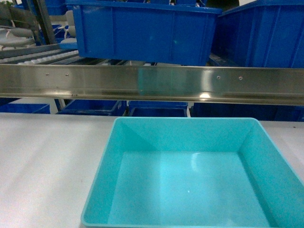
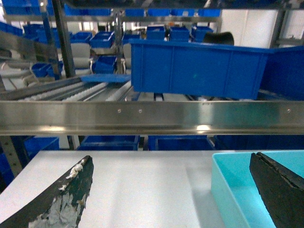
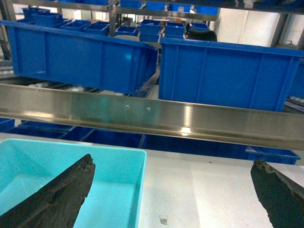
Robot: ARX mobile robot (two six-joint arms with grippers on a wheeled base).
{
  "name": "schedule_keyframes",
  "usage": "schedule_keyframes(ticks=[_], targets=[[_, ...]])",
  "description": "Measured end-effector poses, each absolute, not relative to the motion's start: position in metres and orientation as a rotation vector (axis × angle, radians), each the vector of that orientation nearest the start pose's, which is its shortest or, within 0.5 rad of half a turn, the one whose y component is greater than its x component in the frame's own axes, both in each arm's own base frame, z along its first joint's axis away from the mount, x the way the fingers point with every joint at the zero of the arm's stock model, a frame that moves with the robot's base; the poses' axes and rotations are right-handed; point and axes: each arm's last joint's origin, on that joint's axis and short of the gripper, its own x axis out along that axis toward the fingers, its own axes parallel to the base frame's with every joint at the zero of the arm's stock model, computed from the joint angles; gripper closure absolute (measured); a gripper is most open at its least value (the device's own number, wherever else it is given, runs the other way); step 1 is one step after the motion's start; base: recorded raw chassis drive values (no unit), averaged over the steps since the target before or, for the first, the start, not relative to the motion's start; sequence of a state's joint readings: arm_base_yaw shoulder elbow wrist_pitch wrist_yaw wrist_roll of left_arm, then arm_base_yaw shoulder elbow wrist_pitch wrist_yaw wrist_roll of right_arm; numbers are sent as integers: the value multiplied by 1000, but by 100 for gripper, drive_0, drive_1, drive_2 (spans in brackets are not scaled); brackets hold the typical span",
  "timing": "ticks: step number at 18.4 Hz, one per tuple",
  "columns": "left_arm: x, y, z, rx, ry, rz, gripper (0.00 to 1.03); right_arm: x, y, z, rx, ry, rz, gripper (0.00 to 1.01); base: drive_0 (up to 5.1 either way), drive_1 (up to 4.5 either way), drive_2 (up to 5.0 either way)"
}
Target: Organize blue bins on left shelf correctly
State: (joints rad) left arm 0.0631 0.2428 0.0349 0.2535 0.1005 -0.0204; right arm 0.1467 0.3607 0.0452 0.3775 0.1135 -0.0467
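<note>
Gleaming smooth turquoise tub (image 1: 194,175)

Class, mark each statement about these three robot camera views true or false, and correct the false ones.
1. The turquoise bin holds nothing. True.
2. The turquoise bin sits on the roller tracks. False: it rests on the white table, in front of the steel beam.
3. Dark blue crates stand on the shelf behind the beam. True.
4. The left gripper has its jaws shut on the bin. False: they stand wide apart, one over the bin.
5. The right gripper is open. True.
</note>
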Motion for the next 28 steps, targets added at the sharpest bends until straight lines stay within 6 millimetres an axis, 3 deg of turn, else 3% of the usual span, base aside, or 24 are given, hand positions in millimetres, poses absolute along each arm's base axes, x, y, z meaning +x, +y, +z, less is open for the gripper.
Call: schedule_keyframes(ticks=[4, 6, 8, 11, 13, 16, 21, 22, 24, 28], targets=[[169, -11, 191, -23, 64, -134, 5, 178, 27, 209, -51, -82, 12, 3, 0, 0, 0], [202, -29, 182, -6, 218, -151, 5, 219, 34, 195, -80, 114, 20, 3, 0, 0, 0], [217, -41, 166, 11, 347, -175, 5, 241, 37, 173, -102, 296, 37, 3, 0, 0, 0], [232, -58, 167, 0, 407, -210, 5, 268, 32, 178, -111, 311, 19, 3, 0, 0, 0], [239, -66, 165, -5, 434, -205, 5, 280, 30, 178, -128, 336, 10, 3, 0, 0, 0], [242, -77, 152, 1, 505, -208, 5, 292, 32, 158, -160, 467, 34, 3, 0, 0, 0], [255, -90, 145, 14, 515, -210, 5, 301, 36, 143, -160, 616, 105, 3, 0, 0, 0], [261, -91, 131, 18, 564, -188, 5, 307, 37, 134, -153, 659, 121, 3, 0, 0, 0], [266, -99, 126, 20, 590, -183, 5, 313, 28, 117, -153, 677, 73, 3, 0, 0, 0], [266, -114, 118, 18, 635, -184, 5, 319, 16, 104, -147, 699, 42, 3, 0, 0, 0]])
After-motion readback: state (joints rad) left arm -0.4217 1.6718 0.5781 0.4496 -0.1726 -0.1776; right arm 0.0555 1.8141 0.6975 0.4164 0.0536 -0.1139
